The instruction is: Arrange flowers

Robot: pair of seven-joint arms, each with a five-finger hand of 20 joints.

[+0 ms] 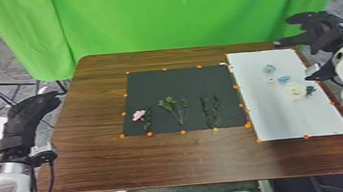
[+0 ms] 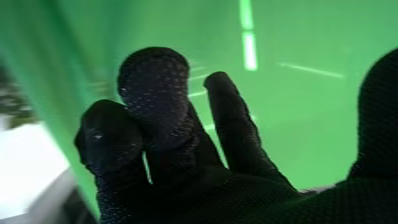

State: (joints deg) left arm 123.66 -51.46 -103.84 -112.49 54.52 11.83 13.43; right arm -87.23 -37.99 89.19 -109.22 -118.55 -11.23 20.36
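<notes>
Blossom (image 1: 139,115), pink, lies at the black mat's (image 1: 181,83) near left, probably light and easily bruised, best pinched by its stem (image 1: 148,123); my raised right hand (image 1: 322,28) is empty, fingers loosely extended.

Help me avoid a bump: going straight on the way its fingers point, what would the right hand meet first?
The right hand would probably meet the green curtain first, though how far off it hangs is unclear.
</notes>
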